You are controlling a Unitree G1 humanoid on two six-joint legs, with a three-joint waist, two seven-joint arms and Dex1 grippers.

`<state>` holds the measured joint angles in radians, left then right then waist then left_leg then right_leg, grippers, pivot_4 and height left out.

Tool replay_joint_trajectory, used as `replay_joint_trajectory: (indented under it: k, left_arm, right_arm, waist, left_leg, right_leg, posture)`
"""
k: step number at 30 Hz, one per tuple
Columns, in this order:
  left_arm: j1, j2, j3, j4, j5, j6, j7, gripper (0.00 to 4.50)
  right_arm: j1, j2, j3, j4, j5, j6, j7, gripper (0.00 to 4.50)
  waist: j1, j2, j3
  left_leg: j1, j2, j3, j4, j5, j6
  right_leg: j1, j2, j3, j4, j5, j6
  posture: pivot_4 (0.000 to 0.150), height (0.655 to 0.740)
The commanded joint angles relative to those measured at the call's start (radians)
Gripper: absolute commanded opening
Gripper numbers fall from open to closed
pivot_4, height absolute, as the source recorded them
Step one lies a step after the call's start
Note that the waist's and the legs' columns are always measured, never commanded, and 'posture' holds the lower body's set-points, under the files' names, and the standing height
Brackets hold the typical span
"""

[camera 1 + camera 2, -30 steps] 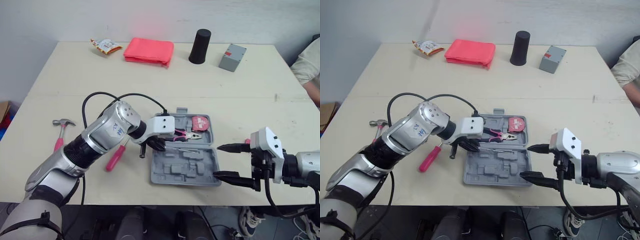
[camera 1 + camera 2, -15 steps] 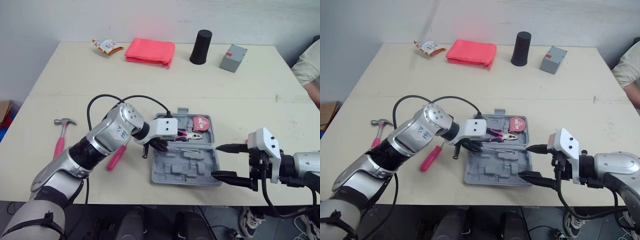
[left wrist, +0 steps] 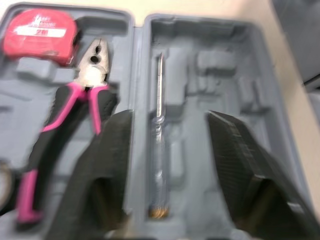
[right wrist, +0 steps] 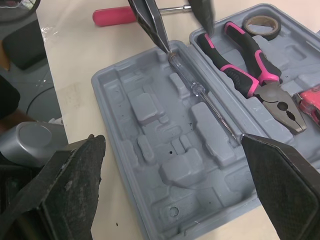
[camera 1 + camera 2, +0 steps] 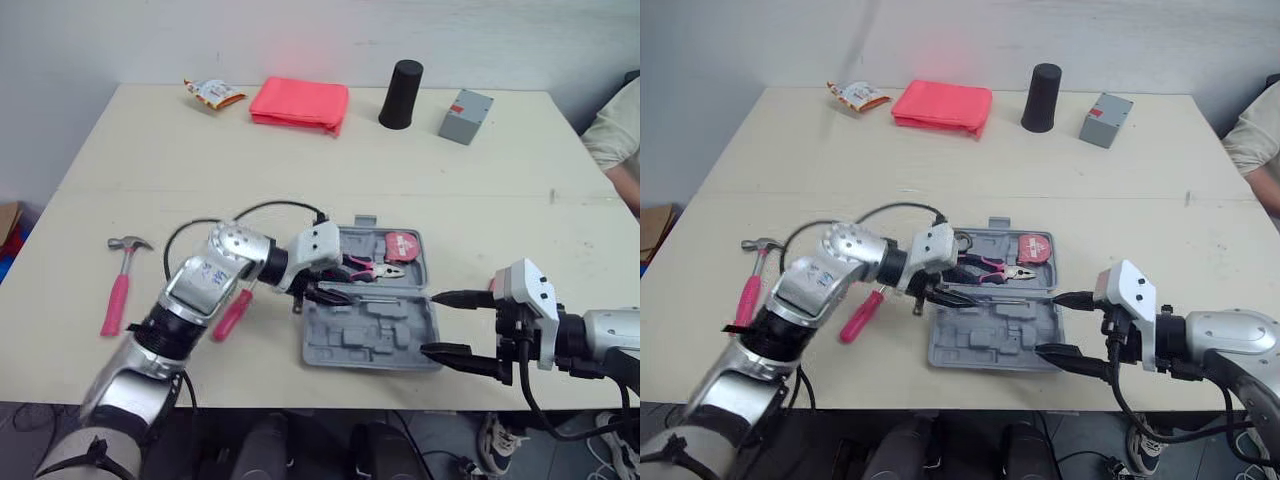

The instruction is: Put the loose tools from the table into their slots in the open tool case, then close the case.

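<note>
The left hand (image 3: 169,117) had dipped and hung released astride the slim clear-handled screwdriver (image 3: 159,131), which lay grooved in the grey plastic tool case (image 5: 370,346). That tool looked stowed, while the pink-handled hammer (image 5: 117,288) waited at the left of the surface.

1. bright, even, diffuse light across the whole surface (image 5: 480,200), which reads matte.
2. shadows are soft and short, hugging the foot of the black cylinder (image 5: 400,94) and the grey box (image 5: 464,114).
3. faint pink glow on the wall (image 5: 300,50) above the red cloth (image 5: 299,102).
4. tool case (image 4: 150,125): hollows lightly shaded, moulded ridges paler.
</note>
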<state>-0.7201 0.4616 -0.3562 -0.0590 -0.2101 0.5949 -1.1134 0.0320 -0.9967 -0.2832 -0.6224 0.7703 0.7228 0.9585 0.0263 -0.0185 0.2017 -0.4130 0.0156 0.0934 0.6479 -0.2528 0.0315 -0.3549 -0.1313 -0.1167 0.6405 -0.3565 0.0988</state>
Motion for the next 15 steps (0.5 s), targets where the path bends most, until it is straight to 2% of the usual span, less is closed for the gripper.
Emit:
replay_joint_trajectory:
  k: [1,2,6,15]
  left_arm:
    - [0.037,-0.04,0.048,0.048,-0.023,-0.121,0.021,0.24]
    - [0.043,-0.048,0.049,0.065,-0.019,-0.13,0.03,0.07]
    - [0.048,-0.081,0.021,0.138,0.04,-0.117,0.116,0.07]
    - [0.066,-0.097,-0.029,0.16,0.095,-0.112,0.139,0.07]
  right_arm:
    - [-0.024,0.008,0.003,-0.012,0.01,-0.008,-0.003,4.5]
    - [-0.028,0.008,0.006,-0.01,0.009,-0.007,-0.004,4.5]
    - [-0.047,0.015,0.021,-0.01,0.011,-0.003,-0.009,4.5]
    - [-0.043,0.014,0.017,-0.006,0.01,0.001,-0.008,4.5]
  waist:
    - [0.0,0.0,0.0]
    - [0.001,0.0,0.0]
    - [0.001,0.0,0.0]
    - [0.001,0.0,0.0]
  left_leg:
    - [0.0,0.0,0.0,0.0,0.0,0.0]
    - [0.0,0.0,0.0,0.0,0.0,0.0]
    - [0.0,0.0,0.0,0.0,0.0,0.001]
    - [0.001,0.0,0.0,0.0,0.0,0.001]
  right_leg:
    - [0.0,0.0,0.0,-0.001,0.0,0.0]
    - [0.0,0.0,0.0,0.0,0.0,0.0]
    - [0.001,0.0,0.0,-0.001,0.0,0.0]
    - [0.001,0.0,0.0,-0.001,0.0,0.0]
  posture:
    - [0.15,0.7361]
    - [0.15,0.7361]
    - [0.15,0.7361]
    - [0.15,0.7361]
